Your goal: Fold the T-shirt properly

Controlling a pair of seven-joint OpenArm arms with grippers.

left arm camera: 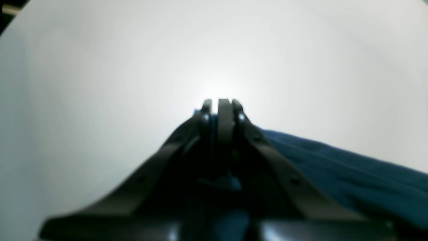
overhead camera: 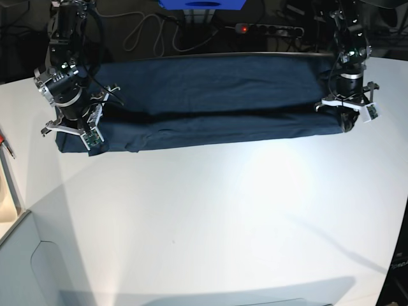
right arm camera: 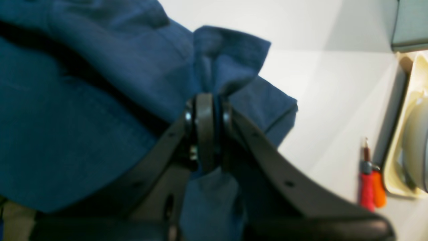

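Observation:
The dark navy T-shirt (overhead camera: 210,105) lies as a long folded band across the far side of the white table (overhead camera: 210,217). At the band's left end in the base view, my right gripper (overhead camera: 84,141) is shut on a bunched pinch of the cloth; the right wrist view shows the fabric (right arm camera: 100,100) puckering out above the closed right gripper (right arm camera: 208,100). At the band's right end my left gripper (overhead camera: 347,122) is raised well above the table at the shirt's edge. In the left wrist view the left gripper (left arm camera: 222,104) is shut, with a sliver of blue cloth (left arm camera: 334,167) between its fingers.
A red and orange handled tool (right arm camera: 369,187) lies beside a cream tray (right arm camera: 401,140) near the right arm; both show at the base view's left edge, tool (overhead camera: 5,143) and tray (overhead camera: 7,191). Cables and a power strip (overhead camera: 268,29) run behind the table.

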